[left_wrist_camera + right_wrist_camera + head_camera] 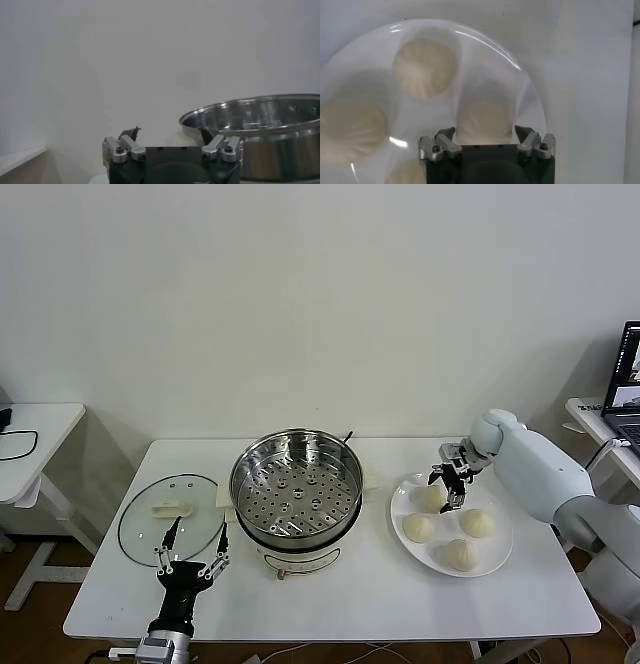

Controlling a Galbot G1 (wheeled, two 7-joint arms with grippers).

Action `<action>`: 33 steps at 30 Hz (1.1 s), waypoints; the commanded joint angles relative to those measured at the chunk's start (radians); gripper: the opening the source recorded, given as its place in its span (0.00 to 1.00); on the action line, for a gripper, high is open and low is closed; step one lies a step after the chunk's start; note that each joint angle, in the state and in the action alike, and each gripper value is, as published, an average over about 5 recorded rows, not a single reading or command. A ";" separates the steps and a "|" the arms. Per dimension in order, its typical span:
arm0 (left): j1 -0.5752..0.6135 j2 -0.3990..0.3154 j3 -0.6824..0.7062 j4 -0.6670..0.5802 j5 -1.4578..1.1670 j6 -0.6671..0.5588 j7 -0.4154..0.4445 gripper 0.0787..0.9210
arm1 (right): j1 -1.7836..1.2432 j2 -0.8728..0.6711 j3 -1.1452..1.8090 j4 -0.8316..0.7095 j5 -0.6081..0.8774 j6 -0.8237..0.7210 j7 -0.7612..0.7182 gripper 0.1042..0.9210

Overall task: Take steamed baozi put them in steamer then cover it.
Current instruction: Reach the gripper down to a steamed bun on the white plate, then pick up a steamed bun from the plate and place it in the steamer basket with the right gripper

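Observation:
Four cream-white baozi lie on a white plate (500,556) at the table's right: one at the back (431,497), one left (418,528), one right (477,523), one front (461,555). My right gripper (447,488) is open, its jaws on either side of the back baozi (485,122). The steel steamer (296,484) with its perforated tray stands empty at the table's middle and shows in the left wrist view (265,130). My left gripper (194,549) is open and empty near the front edge, just in front of the glass lid.
The clear glass lid (170,516) with a white handle lies flat left of the steamer. A small white side table (30,444) stands at the far left. A laptop (625,379) sits at the far right.

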 commanded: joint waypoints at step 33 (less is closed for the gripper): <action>0.012 0.000 0.009 -0.029 0.003 -0.006 -0.001 0.88 | 0.506 0.196 -0.287 0.567 0.026 0.502 -0.062 0.72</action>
